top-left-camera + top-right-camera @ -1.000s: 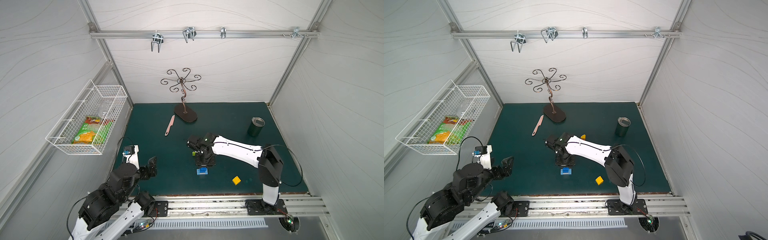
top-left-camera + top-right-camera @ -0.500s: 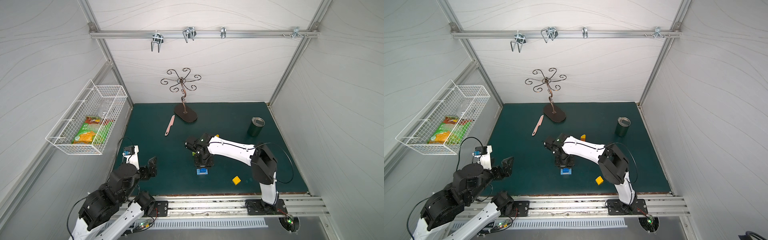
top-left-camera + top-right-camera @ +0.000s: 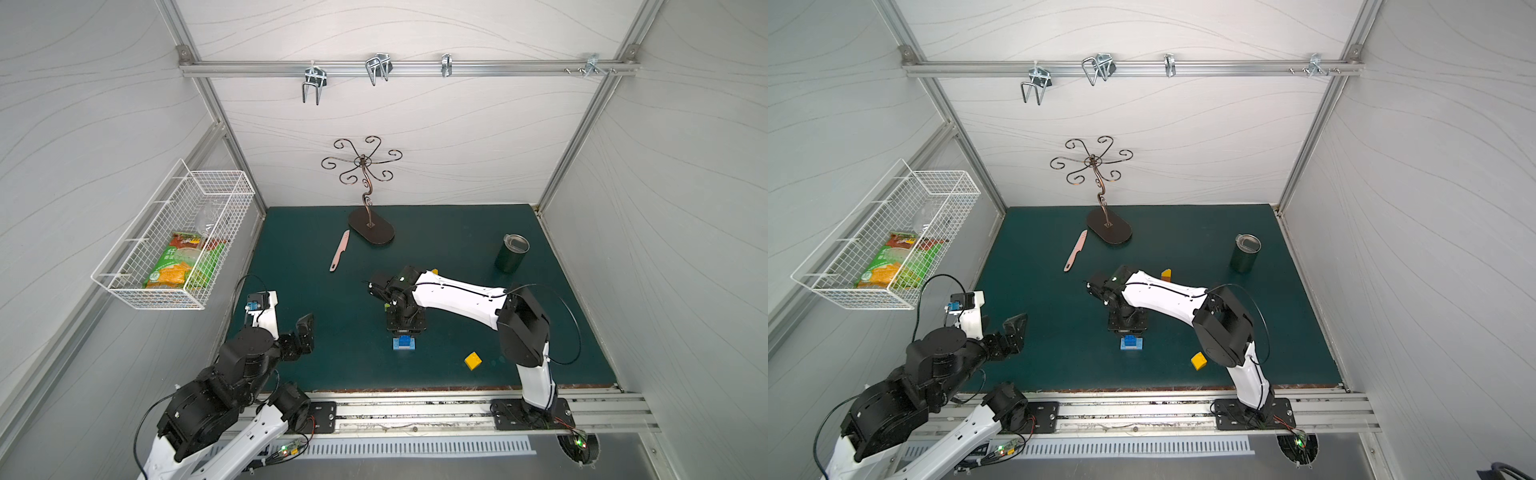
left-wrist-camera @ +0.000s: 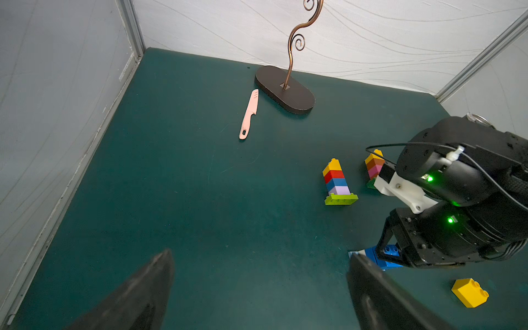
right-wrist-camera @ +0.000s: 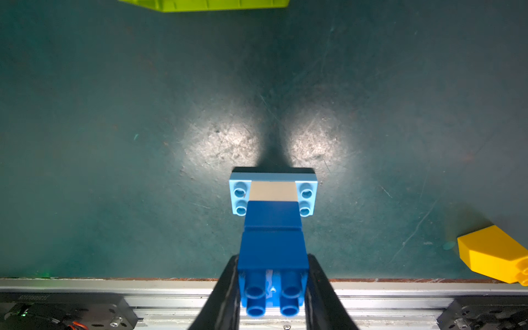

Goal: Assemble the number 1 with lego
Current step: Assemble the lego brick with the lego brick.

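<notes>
REMOTE BENCH: My right hand [image 5: 273,271] is clamped on the top blue brick [image 5: 273,248] of a short stack near the front of the green surface [image 3: 332,299]. The stack runs blue on blue on a white brick [image 5: 273,191], all seated on a light-blue base [image 5: 240,197]. My left hand [image 4: 260,257] hangs off to its own side, jaws wide apart and empty.

The bricks look light, rigid and smooth-sided, so I judge a squeeze across the flat side walls, as here, to be the safe hold. The studs hold by friction alone, and a crooked pull could split the stack or tip it.

A loose yellow brick [image 3: 473,360] lies near the stack, apart from it. Just beyond the right hand, toward the back wall, stand a lime-footed tower [image 4: 337,180] and a second tower [image 4: 374,167], close enough to be knocked. The pink knife [image 4: 249,114], scrolled stand [image 3: 371,226] and dark tumbler [image 3: 512,253] sit well clear.
</notes>
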Motion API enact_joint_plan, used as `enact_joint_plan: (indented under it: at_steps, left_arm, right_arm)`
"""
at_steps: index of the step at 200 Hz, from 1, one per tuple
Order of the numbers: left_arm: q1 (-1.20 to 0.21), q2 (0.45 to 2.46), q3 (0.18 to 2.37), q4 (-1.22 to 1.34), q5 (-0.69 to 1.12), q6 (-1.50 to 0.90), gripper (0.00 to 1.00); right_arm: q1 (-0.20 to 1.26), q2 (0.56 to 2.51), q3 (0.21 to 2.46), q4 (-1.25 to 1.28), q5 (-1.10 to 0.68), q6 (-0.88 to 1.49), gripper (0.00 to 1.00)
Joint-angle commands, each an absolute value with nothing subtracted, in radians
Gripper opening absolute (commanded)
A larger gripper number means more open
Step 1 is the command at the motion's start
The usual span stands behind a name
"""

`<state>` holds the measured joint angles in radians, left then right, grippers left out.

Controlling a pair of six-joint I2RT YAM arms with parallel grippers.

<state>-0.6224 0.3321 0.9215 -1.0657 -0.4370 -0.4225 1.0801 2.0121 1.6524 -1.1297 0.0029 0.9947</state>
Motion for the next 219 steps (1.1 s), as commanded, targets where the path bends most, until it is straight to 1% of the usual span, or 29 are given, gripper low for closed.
enact_joint_plan:
  at_steps: [1, 113, 179, 183, 187, 208, 213, 219]
  left_arm:
    - [-0.62, 0.318, 0.923, -1.001, -0.435, -0.417, 1.0]
    - [-0.62, 0.322, 0.922, -0.999, -0.442, -0.417, 1.0]
    - [-0.62, 0.33, 0.922, -0.999, -0.443, -0.416, 1.0]
    - [-0.62, 0.331, 0.922, -0.999, -0.443, -0.416, 1.0]
    - [-0.62, 0.331, 0.922, -0.999, -0.443, -0.416, 1.0]
    - [-0.62, 0.334, 0.922, -0.999, -0.442, -0.416, 1.0]
    - [-0.62, 0.336, 0.922, -0.999, -0.443, -0.416, 1.0]
    - [-0.62, 0.336, 0.923, -0.999, -0.445, -0.416, 1.0]
  right_arm:
    - [1.072, 2.059, 1.645, -1.138, 0.011, 0.983, 0.0]
    - [1.071, 2.141, 1.542, -1.041, 0.006, 1.012, 0.0]
    - [1.071, 2.067, 1.527, -1.03, 0.016, 1.021, 0.0]
    - [1.071, 2.057, 1.528, -1.027, 0.02, 1.02, 0.05]
    - [1.071, 2.045, 1.528, -1.025, 0.023, 1.02, 0.11]
    - [1.072, 1.966, 1.517, -0.992, 0.053, 1.002, 0.59]
    - [1.073, 1.941, 1.509, -0.979, 0.064, 0.997, 0.7]
    - [1.074, 1.911, 1.5, -0.967, 0.081, 0.987, 0.79]
